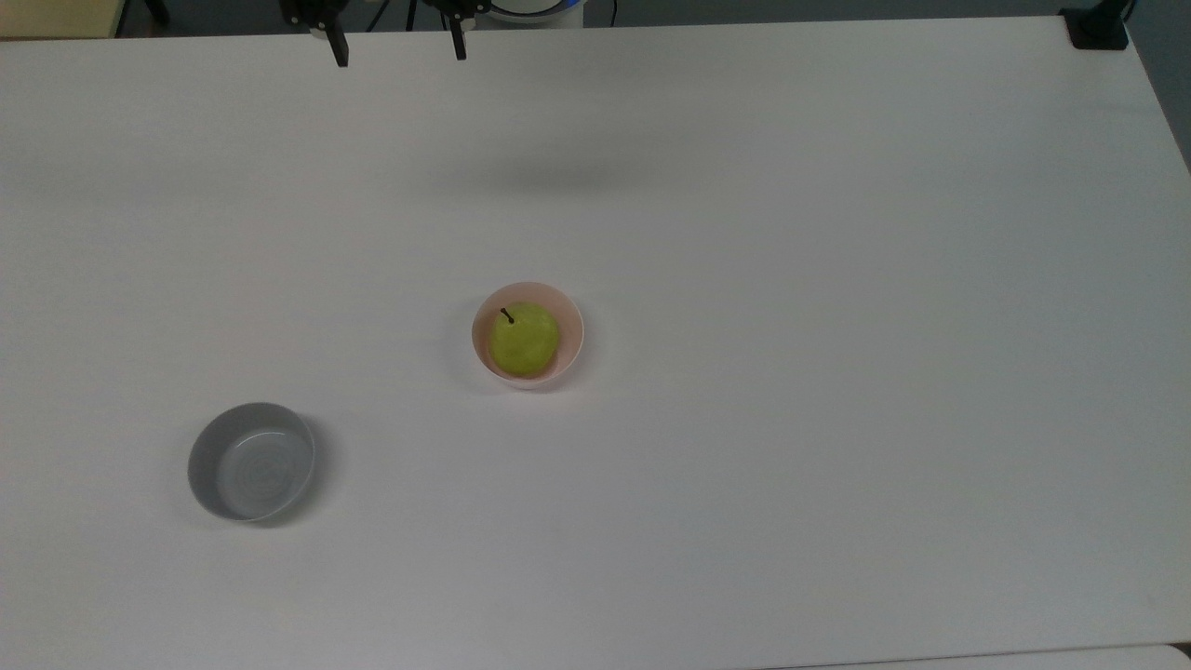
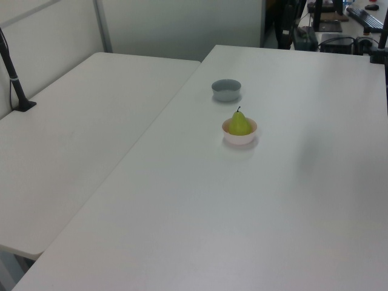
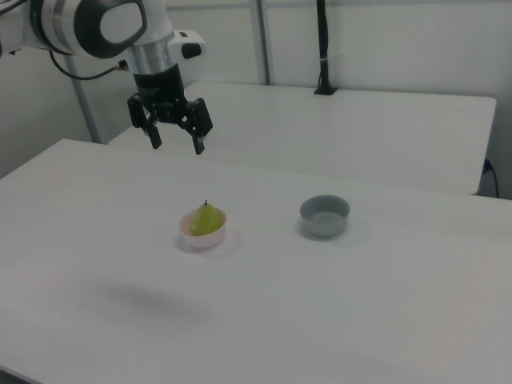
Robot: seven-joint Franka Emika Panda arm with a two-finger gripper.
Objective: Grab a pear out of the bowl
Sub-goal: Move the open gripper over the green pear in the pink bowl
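Yellow-green pear [image 1: 525, 340] sits stem-up in the pink bowl [image 1: 570, 321] mid-counter, exposed to the wide-open, empty end effector [image 3: 178, 146] hovering high beyond it.

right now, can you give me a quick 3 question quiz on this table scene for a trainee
1. True or false: the pear stands stem-up inside the pink bowl.
2. Multiple choice: the gripper is (A) shut on the pear, (B) open and raised above the table, (C) resting in the grey bowl.
3. In the right view, on which side of the pink bowl does the grey bowl sit?

Key
1. True; the dark stem points up in the left and right views.
2. B; its fingers are spread apart and nothing is between them.
3. On the right view's right, apart from it, with nothing in it.
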